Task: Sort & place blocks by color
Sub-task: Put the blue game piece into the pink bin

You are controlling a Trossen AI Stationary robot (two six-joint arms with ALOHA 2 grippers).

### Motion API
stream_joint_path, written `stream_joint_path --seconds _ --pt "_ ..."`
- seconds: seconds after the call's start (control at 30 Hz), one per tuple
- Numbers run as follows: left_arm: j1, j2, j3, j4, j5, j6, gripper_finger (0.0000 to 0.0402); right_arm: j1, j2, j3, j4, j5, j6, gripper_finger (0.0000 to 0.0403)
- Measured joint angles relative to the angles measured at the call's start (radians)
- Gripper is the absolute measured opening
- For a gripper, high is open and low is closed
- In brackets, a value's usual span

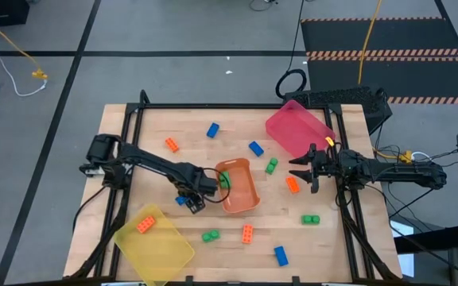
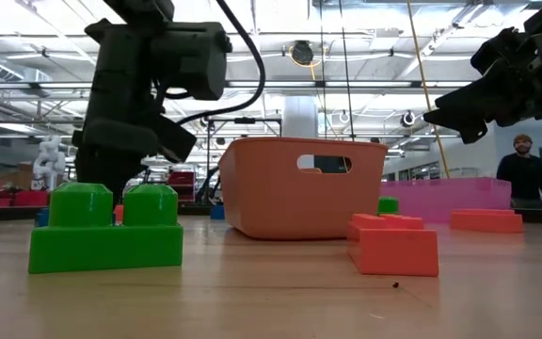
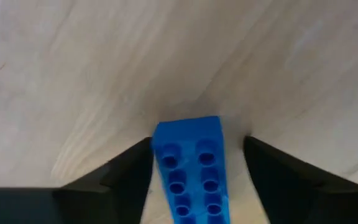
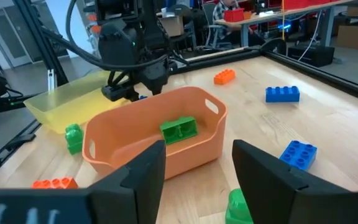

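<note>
The jaws of my left gripper point(image 1: 192, 202) stand apart on either side of one blue block point(image 3: 188, 165), which lies flat on the table point(image 1: 133, 135) studs up, just beside the orange tray point(image 1: 249, 205). The near finger looks almost against it and the other shows a gap, so nothing is gripped yet. I judge the block light, rigid and smooth-sided: it should take a firm pinch without harm, but glossy plastic may slip or twist if caught on a corner. I would close on the two long flat sides, at mid-length, below the studs. Counting from left to right in the high view, I see twelve blocks, four of each colour. The orange ones are one in the yellow tray point(image 1: 173, 258), one near the table's far left part, one at the near edge beside a green one, and one close under the right gripper point(image 1: 301, 171). The blue ones are the one between my fingers, two toward the far side, and one at the near edge. The green ones are one near the yellow tray, one inside the orange tray, one between that tray and the pink tray point(image 1: 289, 119), and one on the right. The right gripper hangs with its jaws released and empty, just off the pink tray.
</note>
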State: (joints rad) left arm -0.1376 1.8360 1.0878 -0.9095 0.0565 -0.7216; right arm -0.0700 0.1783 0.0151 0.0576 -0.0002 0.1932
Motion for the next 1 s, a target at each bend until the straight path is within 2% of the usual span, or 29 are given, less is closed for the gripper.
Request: stream_joint_path --seconds 0.13,0.17,0.43,0.63,0.77,0.93,1.0 --pt "0.018 -0.009 -0.003 0.002 0.017 0.044 0.0139 0.0 0.0 0.0 -0.002 0.0 0.002 0.0181" --pt "0.023 -0.02 -0.005 0.0 0.001 0.054 0.0135 0.0 0.0 0.0 -0.002 0.0 0.002 0.0181" --pt "0.109 -0.179 0.004 -0.016 -0.049 0.14 0.0137 0.0 0.0 0.0 -0.002 0.002 0.002 0.018" --pt "0.201 -0.267 0.096 -0.001 -0.147 0.235 0.0137 0.0 0.0 0.0 -0.001 0.05 -0.02 0.0178" --pt "0.229 -0.268 0.192 0.075 -0.166 0.347 0.0137 0.0 0.004 0.0 0.056 0.101 -0.048 0.0177" --pt "0.239 -0.263 0.292 0.308 -0.163 0.484 0.0137 0.0 0.01 0.0 0.239 0.116 -0.124 0.0176" --pt "0.247 -0.263 0.331 0.408 -0.164 0.533 0.0137 0.0 0.019 0.0 0.315 0.167 -0.141 0.0176"
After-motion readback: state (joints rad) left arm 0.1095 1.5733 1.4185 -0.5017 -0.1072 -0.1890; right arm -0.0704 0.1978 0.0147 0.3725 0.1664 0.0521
